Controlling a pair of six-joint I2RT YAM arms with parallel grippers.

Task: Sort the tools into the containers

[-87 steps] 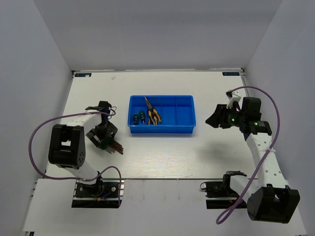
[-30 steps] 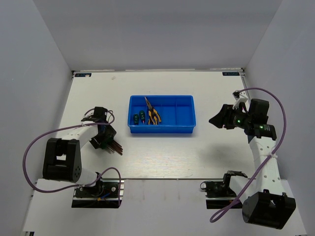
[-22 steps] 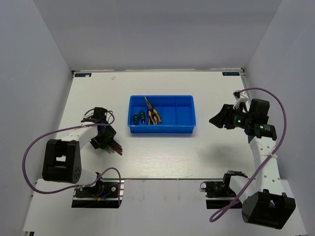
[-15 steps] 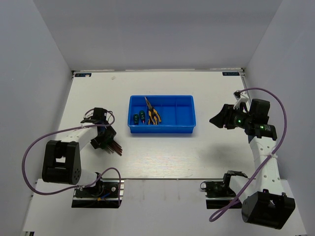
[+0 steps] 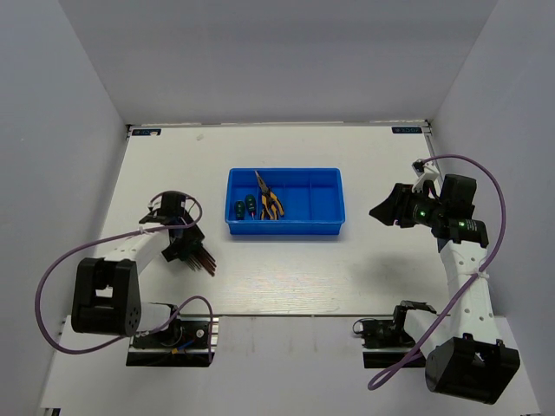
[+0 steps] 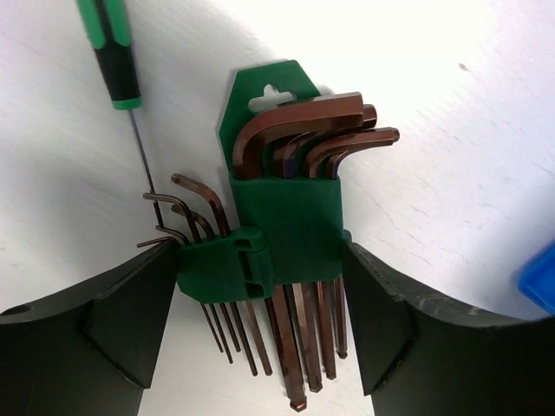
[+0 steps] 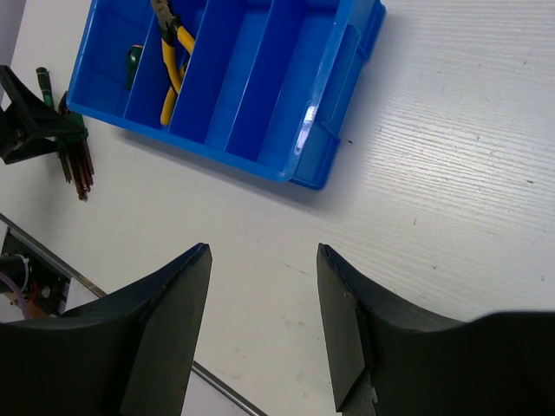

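While the left gripper (image 6: 260,290) stands spread astride the hex key set (image 6: 290,230), it should close squarely on the green holder (image 6: 269,95), not the loose keys. Item: dark reddish keys, fanned, lying flat on the table (image 5: 347,269) left of the blue tray (image 5: 286,229), outside any compartment.

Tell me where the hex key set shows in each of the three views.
Top external: the hex key set lies left of centre, to the lower left of the tray.
Left wrist: it fills the middle, between the fingers of the left claw.
Right wrist: it is small, at the far left edge.
Shared landmark: the blue tray; the left wrist view shows only a corner at the right edge.
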